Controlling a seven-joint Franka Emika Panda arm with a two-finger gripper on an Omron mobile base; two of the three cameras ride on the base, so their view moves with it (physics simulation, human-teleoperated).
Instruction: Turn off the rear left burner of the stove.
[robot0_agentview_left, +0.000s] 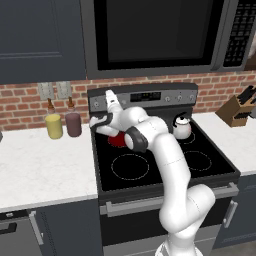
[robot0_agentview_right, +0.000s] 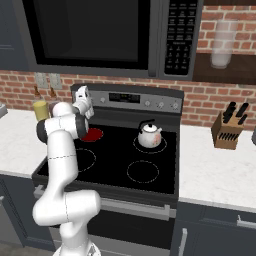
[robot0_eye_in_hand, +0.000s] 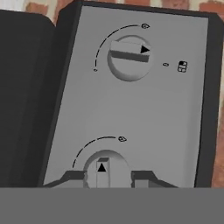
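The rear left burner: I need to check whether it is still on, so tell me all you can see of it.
The rear left burner is a small round zone in the black glass top of the stove, at its back left, below the grey knob panel. It glows red as a flat disc, so it looks lit. In the left base view the arm covers part of it. Nothing rests on it. The gripper is up at a knob on the panel, its jaws on either side.

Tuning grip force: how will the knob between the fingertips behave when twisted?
The knob looks rigid and fixed to the stove panel, so it should probably rotate in place, not lift off. Its raised flat bar likely gives the gripper solid purchase. The smooth grey finish may slip under light force.
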